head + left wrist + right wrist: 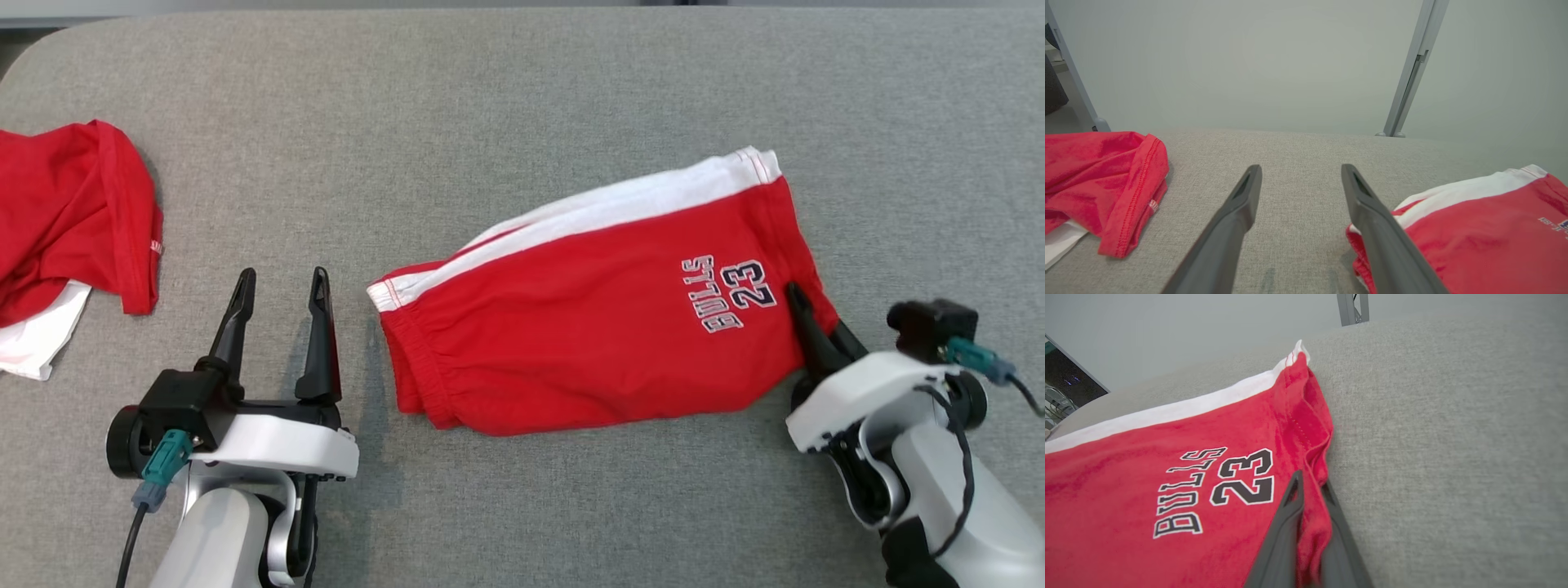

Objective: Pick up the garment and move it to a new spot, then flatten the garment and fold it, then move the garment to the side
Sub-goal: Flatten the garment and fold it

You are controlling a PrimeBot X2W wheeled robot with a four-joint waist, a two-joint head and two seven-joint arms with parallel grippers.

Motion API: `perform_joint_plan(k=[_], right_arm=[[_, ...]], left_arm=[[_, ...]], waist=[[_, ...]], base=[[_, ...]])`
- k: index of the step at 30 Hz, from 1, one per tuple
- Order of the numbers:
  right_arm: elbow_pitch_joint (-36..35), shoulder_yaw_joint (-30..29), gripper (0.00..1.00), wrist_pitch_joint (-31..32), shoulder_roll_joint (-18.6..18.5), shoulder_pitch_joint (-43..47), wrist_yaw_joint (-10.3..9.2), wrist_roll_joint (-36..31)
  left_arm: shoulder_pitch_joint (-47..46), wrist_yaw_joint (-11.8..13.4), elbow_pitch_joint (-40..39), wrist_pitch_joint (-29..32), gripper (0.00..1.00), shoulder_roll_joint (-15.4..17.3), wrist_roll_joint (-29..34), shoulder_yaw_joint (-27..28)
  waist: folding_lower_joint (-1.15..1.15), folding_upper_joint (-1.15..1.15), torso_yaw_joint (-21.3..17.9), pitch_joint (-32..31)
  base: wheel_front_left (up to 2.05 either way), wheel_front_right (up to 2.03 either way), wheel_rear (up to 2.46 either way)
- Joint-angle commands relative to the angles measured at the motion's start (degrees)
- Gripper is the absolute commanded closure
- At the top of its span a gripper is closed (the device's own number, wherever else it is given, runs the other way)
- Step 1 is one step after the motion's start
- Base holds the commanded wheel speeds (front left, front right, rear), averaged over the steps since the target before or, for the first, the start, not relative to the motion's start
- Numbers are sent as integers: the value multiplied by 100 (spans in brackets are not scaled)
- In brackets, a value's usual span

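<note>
Shorts (596,327), red with BULLS 23 print (731,294), lay folded on the grey padded surface (522,98). Right gripper (798,294) pinched their hem edge (796,237); left gripper (282,278) stood released beside the waistband (402,327). Dragging by one corner could undo the fold.

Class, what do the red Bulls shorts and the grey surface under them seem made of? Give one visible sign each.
Red Bulls shorts: soft matte knit, probably cotton; it puckers in the right gripper. Grey surface: matte woven upholstery cloth, with flecked weave.
</note>
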Motion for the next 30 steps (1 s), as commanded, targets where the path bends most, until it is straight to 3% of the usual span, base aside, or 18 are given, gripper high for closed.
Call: perform_joint_plan(k=[1,16,25,30], right_arm=[[59,-62,100,-44,-85,393,-2,92],[-410,-881,100,-221,244,1671,-15,132],[-631,-1159,100,-167,267,1730,-15,-15],[-1231,-938,100,-65,311,1411,1,-305]], left_arm=[[43,19,-22,-27,0,45,50,12],[329,76,-157,180,0,204,17,-61],[468,107,-271,299,0,245,-26,-121],[507,131,-300,335,0,245,-55,-143]], waist=[[0,0,-45,-59],[0,0,-376,-434],[0,0,-461,-533],[0,0,-491,-579]], base=[[0,0,0],[0,0,0],[0,0,0],[0,0,0]])
